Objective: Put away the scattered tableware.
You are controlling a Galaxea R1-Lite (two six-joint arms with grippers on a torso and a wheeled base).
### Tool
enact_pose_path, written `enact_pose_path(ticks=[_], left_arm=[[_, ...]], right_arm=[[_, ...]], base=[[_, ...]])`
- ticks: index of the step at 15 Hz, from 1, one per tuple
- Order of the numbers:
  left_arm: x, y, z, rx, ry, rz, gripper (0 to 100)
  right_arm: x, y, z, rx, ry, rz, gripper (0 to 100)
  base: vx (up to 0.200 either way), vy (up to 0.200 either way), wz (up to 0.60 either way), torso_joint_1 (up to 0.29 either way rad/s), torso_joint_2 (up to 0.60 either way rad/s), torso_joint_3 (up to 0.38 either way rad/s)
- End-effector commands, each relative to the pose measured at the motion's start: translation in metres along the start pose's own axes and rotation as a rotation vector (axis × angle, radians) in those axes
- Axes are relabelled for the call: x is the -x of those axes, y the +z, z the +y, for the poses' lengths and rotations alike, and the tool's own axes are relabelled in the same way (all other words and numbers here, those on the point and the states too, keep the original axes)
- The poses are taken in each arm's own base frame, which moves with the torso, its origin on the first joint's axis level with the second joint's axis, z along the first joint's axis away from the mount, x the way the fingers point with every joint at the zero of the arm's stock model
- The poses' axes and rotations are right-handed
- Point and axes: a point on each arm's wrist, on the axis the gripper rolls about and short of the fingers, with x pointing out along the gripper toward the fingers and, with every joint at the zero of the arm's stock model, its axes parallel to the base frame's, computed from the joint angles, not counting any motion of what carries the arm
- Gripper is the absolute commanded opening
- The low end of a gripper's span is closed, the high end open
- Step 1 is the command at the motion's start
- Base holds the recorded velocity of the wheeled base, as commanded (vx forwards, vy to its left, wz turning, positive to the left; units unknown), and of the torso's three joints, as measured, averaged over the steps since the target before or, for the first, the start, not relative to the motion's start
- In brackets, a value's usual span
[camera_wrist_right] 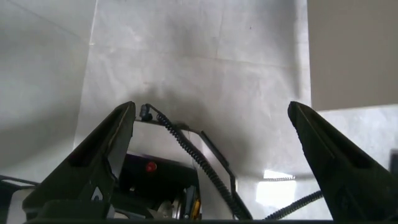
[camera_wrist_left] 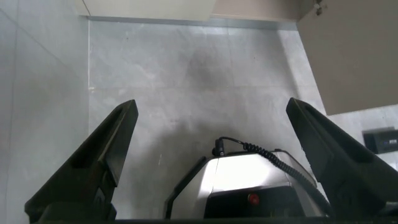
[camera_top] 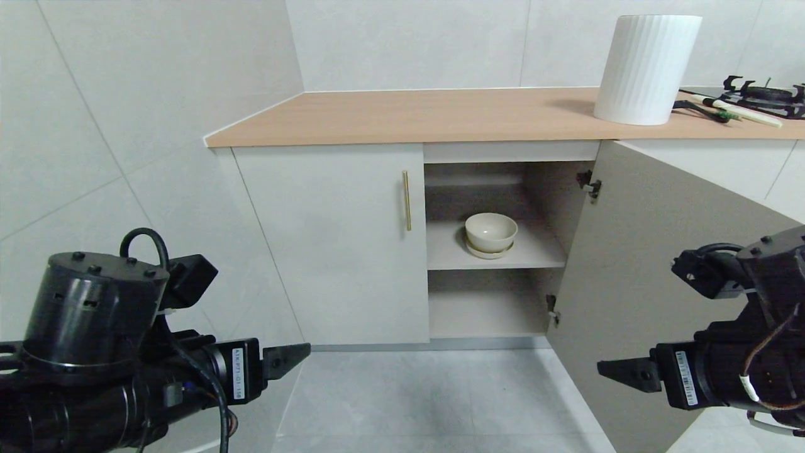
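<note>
A cream bowl (camera_top: 491, 231) sits on a matching plate (camera_top: 488, 251) on the middle shelf (camera_top: 534, 251) of the open cabinet. On the countertop at the far right lie chopsticks (camera_top: 745, 111) beside a dark utensil (camera_top: 701, 110). My left gripper (camera_wrist_left: 211, 158) is held low at the left, open and holding nothing, above the floor. My right gripper (camera_wrist_right: 211, 155) is low at the right, also open and holding nothing, close to the open cabinet door (camera_top: 635, 277).
A tall white ribbed container (camera_top: 646, 68) stands on the wooden countertop (camera_top: 409, 116). A black stove grate (camera_top: 767, 94) is at the far right. The left cabinet door (camera_top: 339, 245) with a gold handle (camera_top: 406, 200) is closed. Tiled wall on the left; grey floor (camera_top: 434, 396) below.
</note>
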Motion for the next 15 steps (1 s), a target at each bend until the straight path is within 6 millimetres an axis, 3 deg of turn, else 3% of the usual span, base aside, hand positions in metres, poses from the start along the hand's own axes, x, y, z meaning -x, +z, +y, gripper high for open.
enact_pose_path(ticks=[1,8,15], left_arm=[[-0.001,0.000,0.000,-0.001,0.000,0.002,100],[0.000,0.000,0.000,0.001,-0.001,0.000,100],[-0.001,0.000,0.000,0.001,-0.003,0.001,100]], right_arm=[[0.003,-0.002,-0.002,0.012,-0.013,0.029,100],[0.007,-0.008,-0.008,0.063,-0.111,0.095,100],[0.022,0.005,-0.047,0.027,-0.296,0.084,100]], base=[[0.000,-0.200,0.00,0.017,0.00,-0.002],[0.000,-0.200,0.00,0.002,0.00,-0.003],[0.000,0.000,0.00,0.000,0.00,0.000]])
